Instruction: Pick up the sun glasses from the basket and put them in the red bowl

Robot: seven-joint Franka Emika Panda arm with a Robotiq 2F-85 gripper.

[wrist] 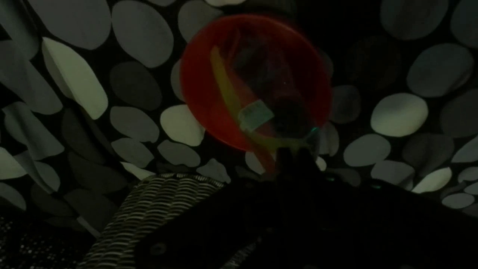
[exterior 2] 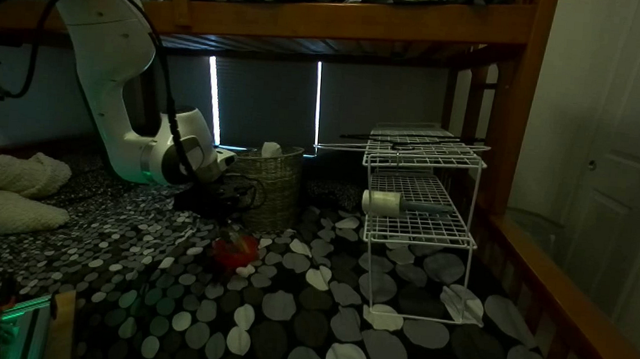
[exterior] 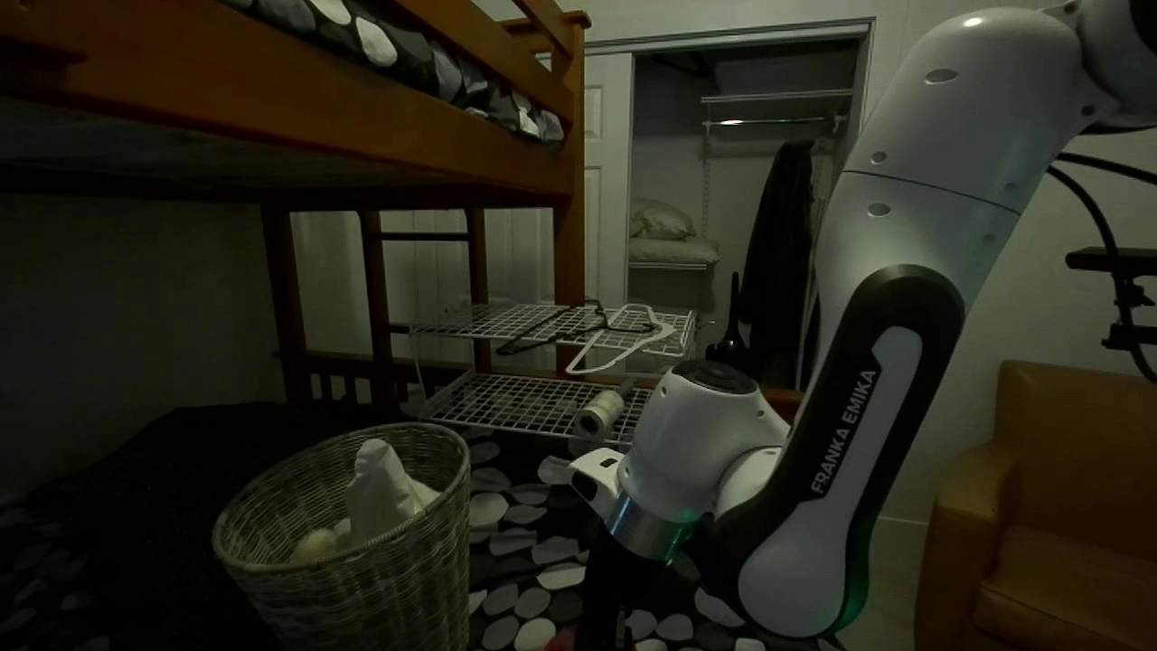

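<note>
The red bowl [wrist: 199, 93] lies on the dotted bedding ahead of my gripper [wrist: 295, 151] in the wrist view. It also shows in an exterior view [exterior 2: 234, 255] below the gripper. The sunglasses [wrist: 228, 91], with yellow and reddish frame parts and a pale tag, show over the bowl. My dark fingers are close together on their yellow frame near the bowl's rim. I cannot tell whether the glasses touch the bowl. The wicker basket [exterior: 362, 597] stands beside the gripper, and its woven side shows in the wrist view [wrist: 160, 209].
White cloth [exterior: 380, 488] sticks up inside the basket. A white wire rack [exterior 2: 418, 231] with hangers [exterior: 624, 334] and a lint roller [exterior 2: 383, 203] stands on the bed. The wooden upper bunk [exterior 2: 353, 27] hangs over it. A fleece blanket [exterior 2: 9, 191] lies to one side.
</note>
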